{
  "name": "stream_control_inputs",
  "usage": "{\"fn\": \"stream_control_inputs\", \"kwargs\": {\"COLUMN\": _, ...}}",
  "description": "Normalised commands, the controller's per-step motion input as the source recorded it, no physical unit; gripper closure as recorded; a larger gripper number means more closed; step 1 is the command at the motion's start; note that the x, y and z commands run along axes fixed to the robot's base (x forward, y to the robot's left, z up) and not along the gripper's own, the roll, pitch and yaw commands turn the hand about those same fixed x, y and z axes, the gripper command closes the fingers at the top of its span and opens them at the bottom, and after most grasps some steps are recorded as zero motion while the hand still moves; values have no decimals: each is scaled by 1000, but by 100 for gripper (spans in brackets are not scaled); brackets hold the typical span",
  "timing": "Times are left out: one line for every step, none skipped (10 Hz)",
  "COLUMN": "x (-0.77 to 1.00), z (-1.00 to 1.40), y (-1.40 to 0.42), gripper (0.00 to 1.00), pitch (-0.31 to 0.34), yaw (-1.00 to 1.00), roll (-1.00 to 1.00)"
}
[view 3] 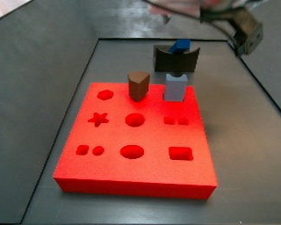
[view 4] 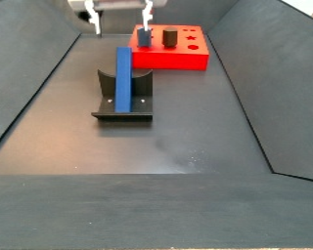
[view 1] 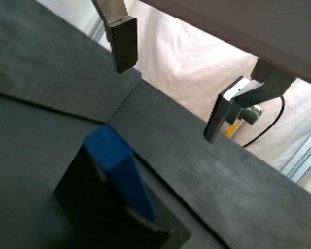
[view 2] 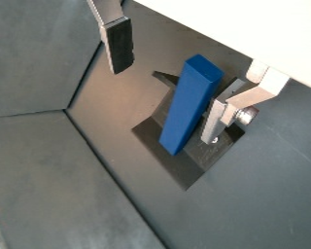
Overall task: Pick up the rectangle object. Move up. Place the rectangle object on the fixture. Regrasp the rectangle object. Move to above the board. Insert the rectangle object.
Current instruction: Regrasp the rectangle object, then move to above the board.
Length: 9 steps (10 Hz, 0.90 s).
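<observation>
Fingers (view 2: 120, 44) apart above rectangle object (view 2: 189, 102), fixture (view 4: 122, 103) partly hidden.

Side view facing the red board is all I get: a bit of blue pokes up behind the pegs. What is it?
Observer: The end of the rectangle object, a long blue bar leaning on the fixture.
Operator: Is the claw holding it?
Observer: No. The gripper hangs above it, open; in a wrist view both fingers stand clear of the bar.
Operator: Is the fixture on the board?
Observer: No, it stands on the dark floor, apart from the board.
</observation>
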Motion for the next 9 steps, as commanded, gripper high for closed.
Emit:
{"fn": "stream_control_inputs", "kwargs": {"x": 93, "z": -1000, "y": 23, "gripper": 0, "pitch": -135, "yaw": -40, "roll": 78}}
{"fn": "stream_control_inputs", "kwargs": {"x": 87, "z": -885, "y": 19, "gripper": 0, "pitch": -102, "yaw": -67, "roll": 70}}
{"fn": "stream_control_inputs", "kwargs": {"x": 79, "z": -770, "y": 15, "gripper": 0, "pitch": -83, "yaw": -74, "roll": 67}}
{"fn": "stream_control_inputs", "kwargs": {"x": 67, "z": -540, "y": 8, "gripper": 0, "pitch": -48, "yaw": -73, "roll": 64}}
{"fn": "stream_control_inputs", "kwargs": {"x": 64, "z": -374, "y": 5, "gripper": 0, "pitch": -24, "yaw": -69, "roll": 63}}
{"fn": "stream_control_inputs", "kwargs": {"x": 64, "z": -215, "y": 5, "gripper": 0, "pitch": -2, "yaw": -58, "roll": 65}}
{"fn": "stream_control_inputs", "kwargs": {"x": 0, "z": 0, "y": 0, "gripper": 100, "pitch": 0, "yaw": 0, "roll": 0}}
{"fn": "stream_control_inputs", "kwargs": {"x": 152, "z": 1000, "y": -41, "gripper": 100, "pitch": 234, "yaw": 149, "roll": 171}}
{"fn": "stream_control_inputs", "kwargs": {"x": 153, "z": 1000, "y": -42, "gripper": 100, "pitch": 232, "yaw": 149, "roll": 164}}
